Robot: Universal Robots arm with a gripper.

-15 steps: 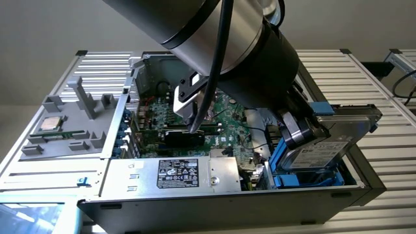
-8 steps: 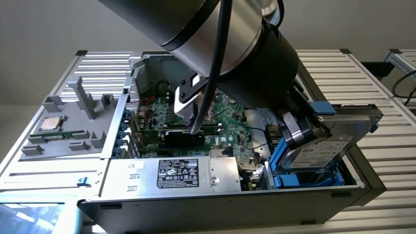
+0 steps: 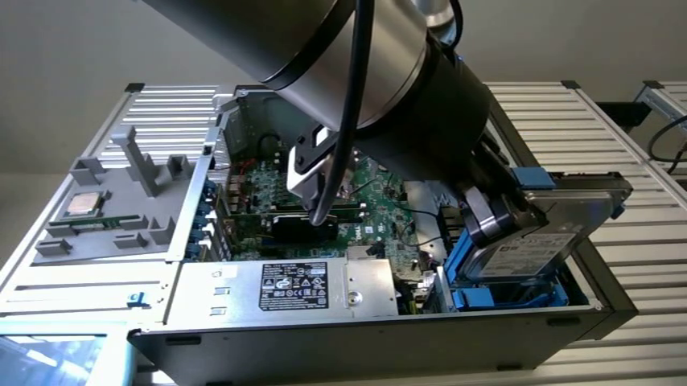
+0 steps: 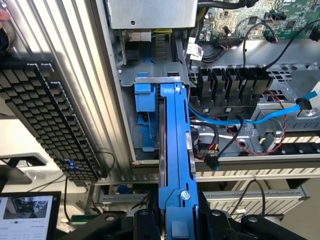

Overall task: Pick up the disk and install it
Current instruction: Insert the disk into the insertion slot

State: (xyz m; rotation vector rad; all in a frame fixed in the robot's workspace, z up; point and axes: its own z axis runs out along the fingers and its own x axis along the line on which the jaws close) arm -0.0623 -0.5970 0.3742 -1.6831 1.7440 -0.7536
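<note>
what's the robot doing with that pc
A Universal Robots arm is working over an open computer case. Its gripper is shut on the disk, a silver hard drive in a blue carrier frame. The disk is held tilted over the blue drive bay at the case's end on the exterior view's right. It is not yet seated in the bay.

Exterior view, dial centred on the PC case (image 3: 376,342): motherboard (image 3: 376,193) in the case's middle, PSU (image 3: 290,285) in front of it at abt 7 o'clock, drive bay (image 3: 504,293) at 4. Disk (image 3: 558,225) hangs tilted just above that bay at 3, clamped in the gripper (image 3: 496,219). Outside the case at 9: parts fixture (image 3: 118,229) w/ CPU chip (image 3: 86,203) on it. Wrist view: keyboard (image 4: 50,120) outside the case, slatted tabletop (image 4: 75,40) between them.
</note>
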